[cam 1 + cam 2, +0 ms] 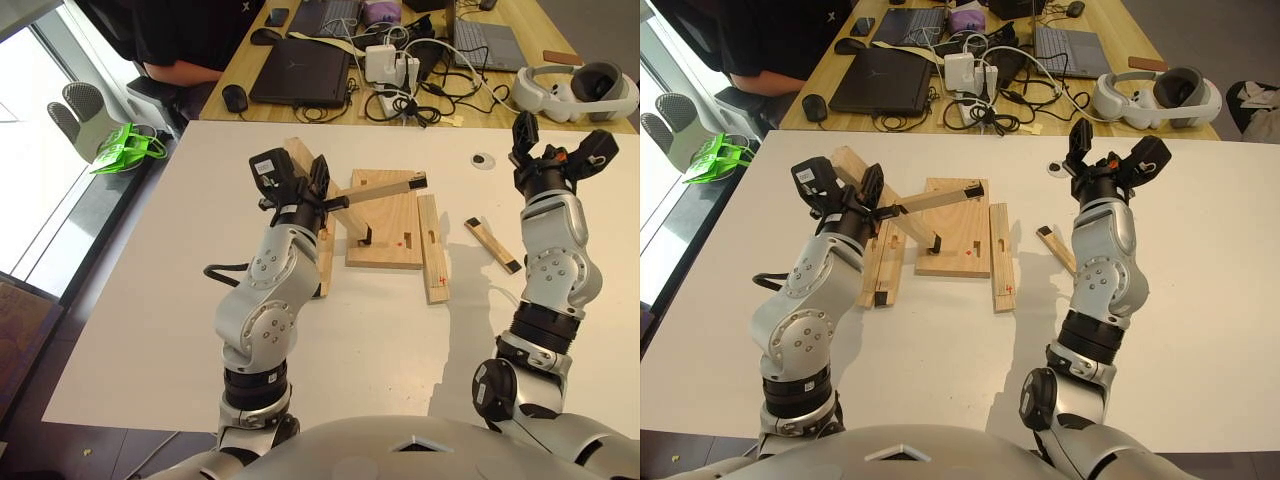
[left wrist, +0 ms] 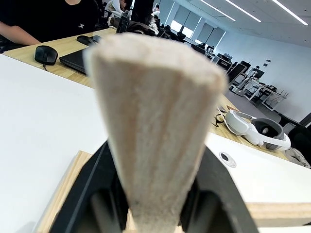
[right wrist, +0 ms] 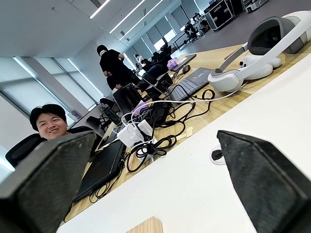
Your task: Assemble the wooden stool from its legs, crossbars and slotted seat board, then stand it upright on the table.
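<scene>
Left gripper (image 1: 325, 196): fingers closed on one end of a wooden bar (image 1: 385, 187). The bar was held tilted, its dark-tipped far end out over the seat board (image 1: 392, 245). The board lay flat on the white counter (image 1: 150, 300). Right gripper (image 1: 556, 150): raised well off to the right, fingers spread, nothing between them.

Bar judged light, stiff, dry wood, not likely to slip. Held by one end, though, it could twist in the fingers when pressed into a slot; a hold nearer the middle would steady it. Board judged heavier and best taken by an edge.

A long piece (image 1: 433, 255) lay just right of the board, a short piece (image 1: 492, 244) farther right. More wood (image 1: 298, 152) at the board's left side was partly covered by the left arm, so the count was unclear. A dark mark at a slot (image 1: 366, 237) was either a peg or a shadow; could not tell which. From the left wrist, the bar's end (image 2: 155, 121) sat so close that the slots beyond were hidden.
</scene>
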